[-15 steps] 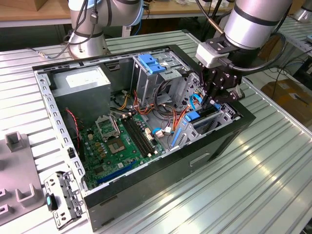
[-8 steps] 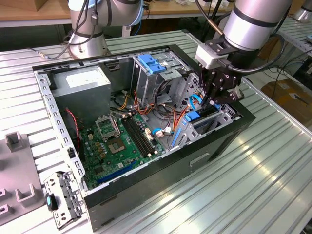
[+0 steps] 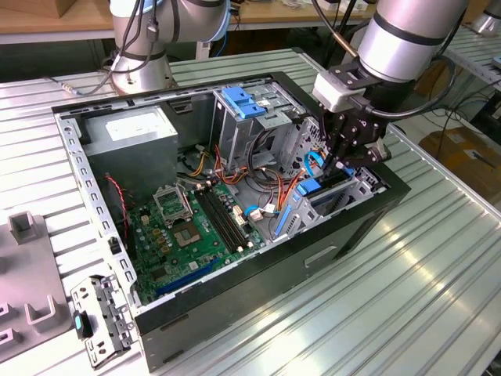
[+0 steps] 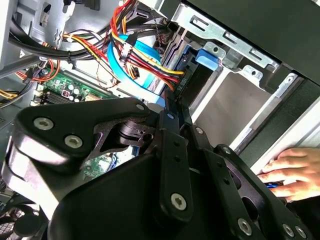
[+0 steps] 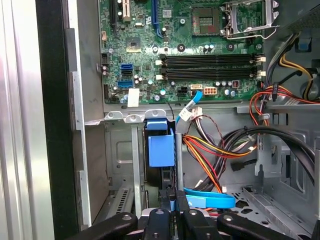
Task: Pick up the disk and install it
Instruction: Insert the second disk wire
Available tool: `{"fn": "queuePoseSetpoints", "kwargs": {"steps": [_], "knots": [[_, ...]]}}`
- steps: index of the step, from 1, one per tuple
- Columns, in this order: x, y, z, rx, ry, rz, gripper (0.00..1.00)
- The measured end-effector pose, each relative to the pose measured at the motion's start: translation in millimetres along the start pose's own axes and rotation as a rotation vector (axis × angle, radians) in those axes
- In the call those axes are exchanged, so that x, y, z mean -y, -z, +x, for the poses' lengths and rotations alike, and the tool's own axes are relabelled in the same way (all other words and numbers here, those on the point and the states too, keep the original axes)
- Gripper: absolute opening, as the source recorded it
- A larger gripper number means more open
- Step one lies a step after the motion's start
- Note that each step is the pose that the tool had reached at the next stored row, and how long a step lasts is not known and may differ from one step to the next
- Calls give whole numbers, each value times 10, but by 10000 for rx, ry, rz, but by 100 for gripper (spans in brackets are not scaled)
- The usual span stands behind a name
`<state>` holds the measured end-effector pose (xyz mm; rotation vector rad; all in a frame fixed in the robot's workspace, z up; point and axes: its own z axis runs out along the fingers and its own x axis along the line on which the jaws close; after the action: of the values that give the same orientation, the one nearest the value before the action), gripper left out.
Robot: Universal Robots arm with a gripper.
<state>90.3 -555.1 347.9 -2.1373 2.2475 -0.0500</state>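
The disk (image 3: 323, 186) stands on edge in the drive bay at the front corner of the open computer case (image 3: 235, 313), on the exterior view's right. Its blue plastic rail end (image 5: 161, 147) shows in the first wrist view, and its blue rail and tab (image 4: 206, 57) in the second wrist view. My gripper (image 3: 342, 163) reaches down onto the disk's upper edge. In both wrist views the fingers (image 5: 182, 212) stand close together, with a thin blue sliver of the rail between them (image 4: 175, 107).
Red, yellow and orange cables (image 5: 210, 155) and a flat blue cable (image 5: 210, 201) lie beside the bay. The motherboard (image 3: 196, 227), a grey box (image 3: 129, 129) and a blue-handled cage (image 3: 244, 102) fill the case. A hand (image 4: 292, 172) rests outside the case wall. A loose bracket (image 3: 98, 317) lies on the table.
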Motion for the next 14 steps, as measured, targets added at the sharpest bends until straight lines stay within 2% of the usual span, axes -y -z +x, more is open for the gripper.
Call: {"fn": "queuePoseSetpoints", "kwargs": {"steps": [8, 14], "knots": [[4, -33, 0, 27, -2, -1, 16], [1, -105, 7, 29, -15, -2, 16]]}}
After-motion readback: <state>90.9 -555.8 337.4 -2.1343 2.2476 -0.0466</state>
